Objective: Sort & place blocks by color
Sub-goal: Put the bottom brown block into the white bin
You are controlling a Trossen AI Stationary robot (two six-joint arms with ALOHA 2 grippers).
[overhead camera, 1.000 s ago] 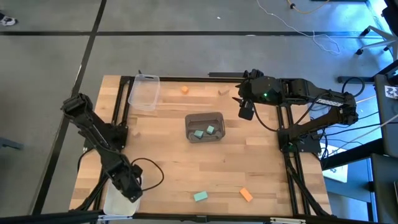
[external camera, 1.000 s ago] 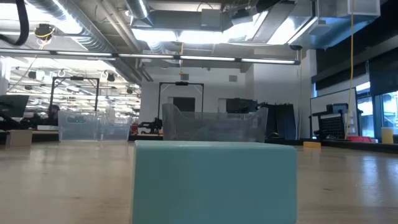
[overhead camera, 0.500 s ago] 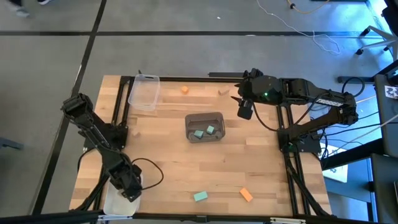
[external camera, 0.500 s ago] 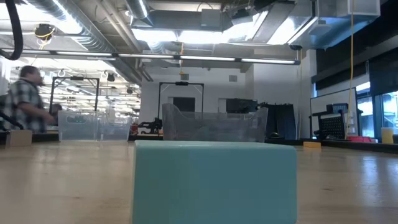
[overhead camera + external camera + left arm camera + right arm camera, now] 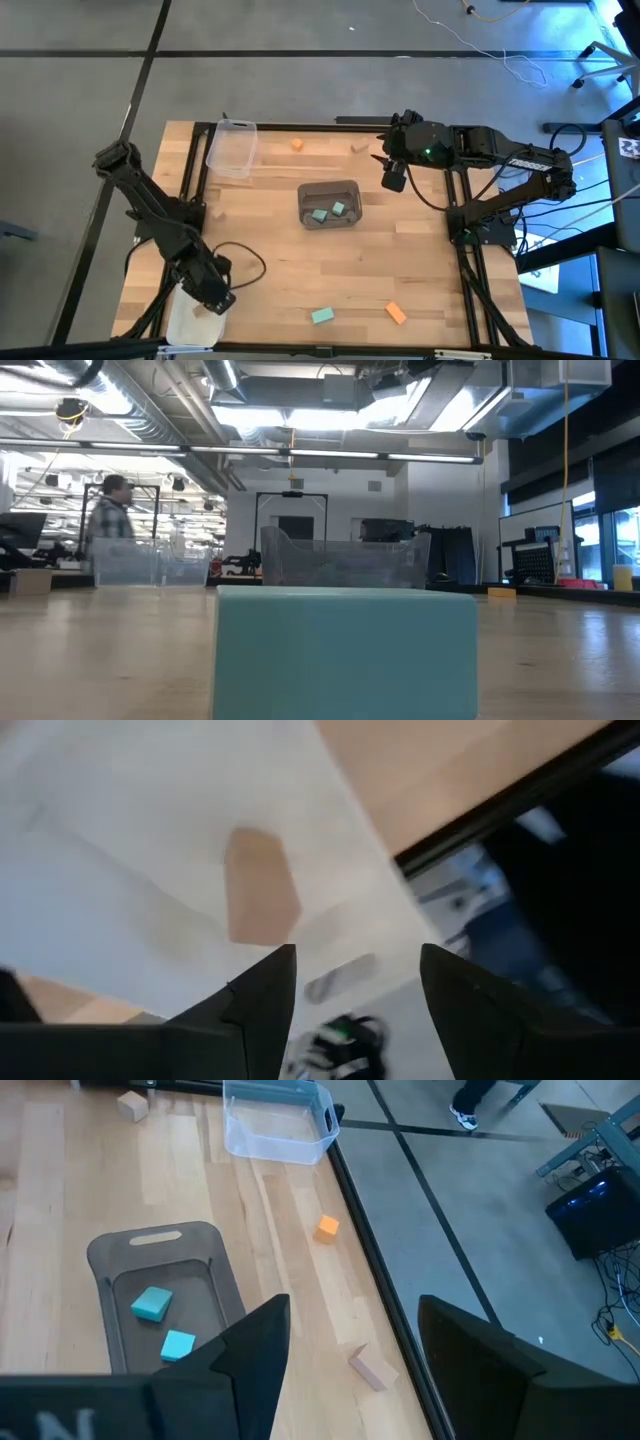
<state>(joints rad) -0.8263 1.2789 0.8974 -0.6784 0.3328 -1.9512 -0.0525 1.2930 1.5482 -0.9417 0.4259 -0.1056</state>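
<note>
Blocks lay scattered across the wooden table [image 5: 400, 260] and in its bins. At the table's near left corner the left gripper [image 5: 212, 297] hung over a white bin [image 5: 180, 325], its fingers [image 5: 255, 1005] spread apart with nothing between them; its wrist view looked down on a tan block [image 5: 260, 885] lying flat on that bin's white floor. A second tan block [image 5: 217, 211] sat on the table by the left frame rail. Farther back, a clear bin [image 5: 232, 146] stood near the far left corner, and an orange block [image 5: 297, 144] lay just to its right near the far edge. Toward the middle, a grey bin [image 5: 330, 203] held two teal blocks [image 5: 328, 212] side by side, not touching. Near the front edge a lone teal block [image 5: 322, 316] lay on bare wood, filling the low view, with an orange block [image 5: 396, 313] well apart to its right. Another tan block [image 5: 360, 147] rested near the far edge, close to the right arm. The right gripper [image 5: 395, 178] hovered above the table just right of the grey bin, its fingers [image 5: 255, 1355] set wide and holding nothing. Beyond the table, in the low view, a person [image 5: 108, 508] stood in the room at the left.
</note>
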